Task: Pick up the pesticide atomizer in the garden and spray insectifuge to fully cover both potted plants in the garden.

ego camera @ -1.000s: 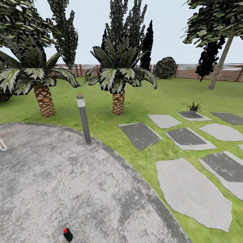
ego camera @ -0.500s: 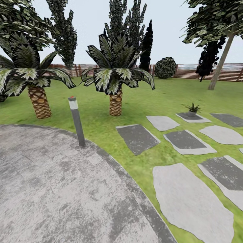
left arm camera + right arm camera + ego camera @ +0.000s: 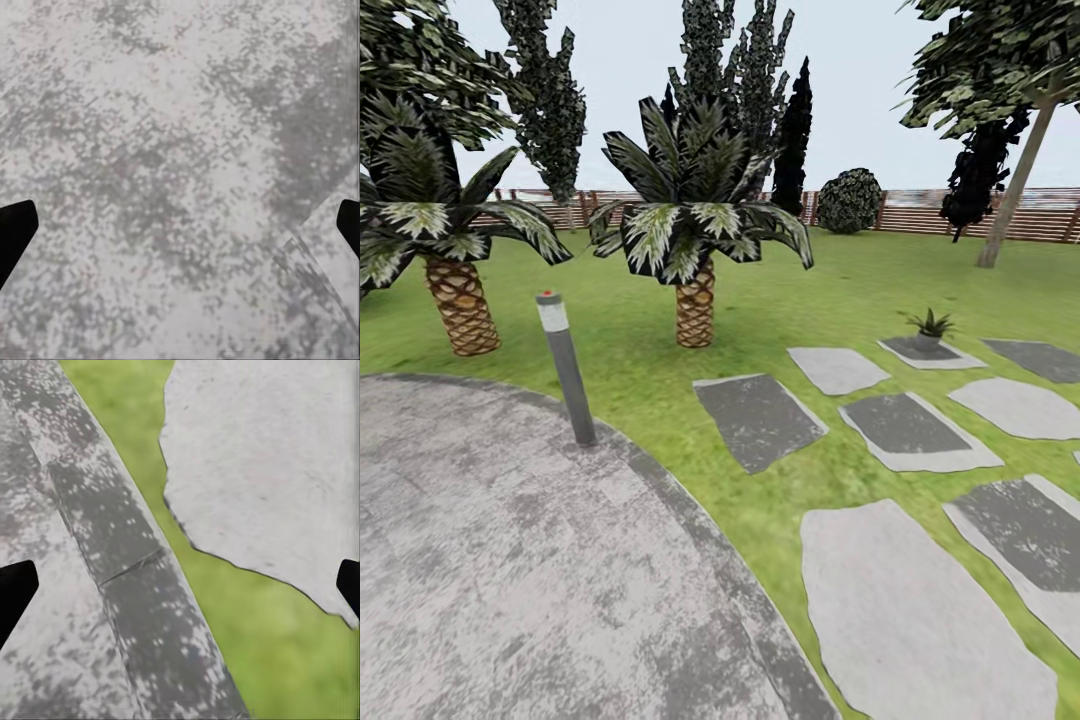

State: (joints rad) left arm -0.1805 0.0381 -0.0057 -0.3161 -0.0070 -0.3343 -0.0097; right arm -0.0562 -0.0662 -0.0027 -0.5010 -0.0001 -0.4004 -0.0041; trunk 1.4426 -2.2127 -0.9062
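Little of the robot's body is in sight. In the left wrist view, the left tool (image 3: 180, 232) shows as the ends of its two fingers (image 3: 13, 229), both an even matte black. One end is a blunt wedge with a slanted lower edge; the other is a smaller, rounded sliver. In the right wrist view, the right tool (image 3: 180, 592) looks the same: two flat black finger ends (image 3: 13, 589), one wedge-shaped and one rounded, with crisp outlines.

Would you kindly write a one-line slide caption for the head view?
From grey speckled paving, a lawn with flat grey stepping stones leads to a small green potted plant.
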